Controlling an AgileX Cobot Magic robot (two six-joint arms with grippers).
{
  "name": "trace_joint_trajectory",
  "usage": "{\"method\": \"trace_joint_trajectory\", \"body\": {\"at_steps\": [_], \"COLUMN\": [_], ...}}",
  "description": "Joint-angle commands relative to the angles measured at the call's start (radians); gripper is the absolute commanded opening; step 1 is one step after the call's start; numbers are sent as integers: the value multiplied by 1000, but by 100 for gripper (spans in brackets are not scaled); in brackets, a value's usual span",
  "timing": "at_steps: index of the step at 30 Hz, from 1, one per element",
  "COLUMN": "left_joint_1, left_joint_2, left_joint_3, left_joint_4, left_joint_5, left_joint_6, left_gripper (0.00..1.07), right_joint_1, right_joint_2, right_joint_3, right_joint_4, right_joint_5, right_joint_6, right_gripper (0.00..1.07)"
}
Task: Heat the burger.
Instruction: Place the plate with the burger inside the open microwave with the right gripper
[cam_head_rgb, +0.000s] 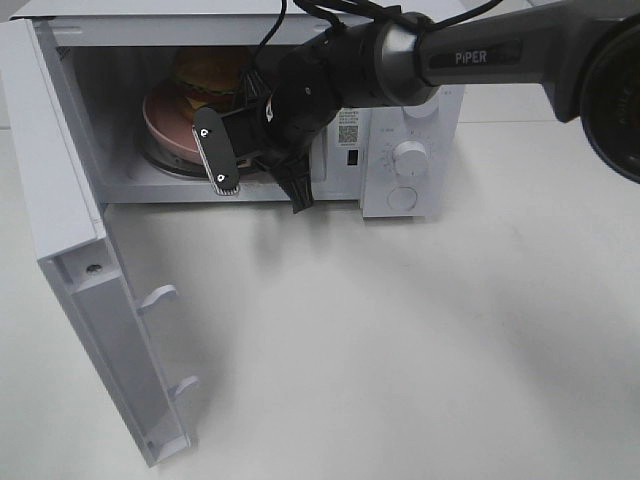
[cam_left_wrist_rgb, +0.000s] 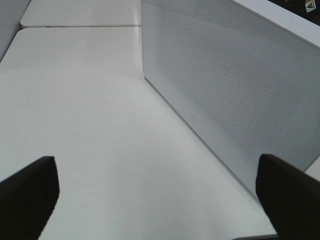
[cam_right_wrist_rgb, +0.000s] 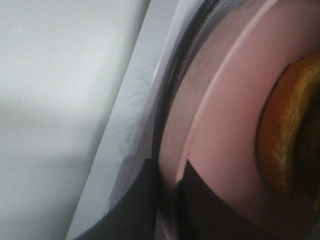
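Note:
The burger (cam_head_rgb: 208, 72) with its golden-brown bun sits on a round pink plate (cam_head_rgb: 163, 118) inside the open white microwave (cam_head_rgb: 120, 180). My right arm (cam_head_rgb: 300, 95) reaches into the cavity from the right. In the right wrist view my right gripper (cam_right_wrist_rgb: 169, 202) is shut on the pink plate's rim (cam_right_wrist_rgb: 225, 125), one dark finger on each side, with the burger's bun edge (cam_right_wrist_rgb: 282, 145) close behind. The plate is tilted, its edge raised off the glass turntable (cam_right_wrist_rgb: 172, 100). My left gripper (cam_left_wrist_rgb: 160, 200) is open over the bare table beside the microwave's perforated side wall (cam_left_wrist_rgb: 225, 90).
The microwave door (cam_head_rgb: 75, 250) hangs wide open to the left, reaching toward the table's front. The control panel with two knobs (cam_head_rgb: 410, 155) is right of the cavity. White tabletop (cam_head_rgb: 400, 340) spreads in front.

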Motion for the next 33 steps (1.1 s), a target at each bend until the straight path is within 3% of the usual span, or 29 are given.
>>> {"method": "trace_joint_trajectory", "body": {"at_steps": [1,12,26,31,33], "left_joint_1": [0,0,0,0,0], "left_joint_2": [-16,-16,-16,-16,-16], "left_joint_3": [3,3,3,3,3], "left_joint_4": [1,1,1,1,1], "left_joint_5": [-13,-13,-13,-13,-13], "left_joint_6": [-9,-9,-8,-8,-8], "left_gripper": [100,100,100,100,100], "right_joint_1": [-3,-3,-3,-3,-3], "right_joint_2": [-18,-18,-18,-30,-48], "right_joint_3": [-22,-21,-8,-4,23], "right_joint_4": [-8,43,68,87,87], "right_joint_5": [-71,-64,10,7,-17], "right_joint_6": [-1,-2,-8,-4,-4], "right_gripper": [12,35,37,44,52]}}
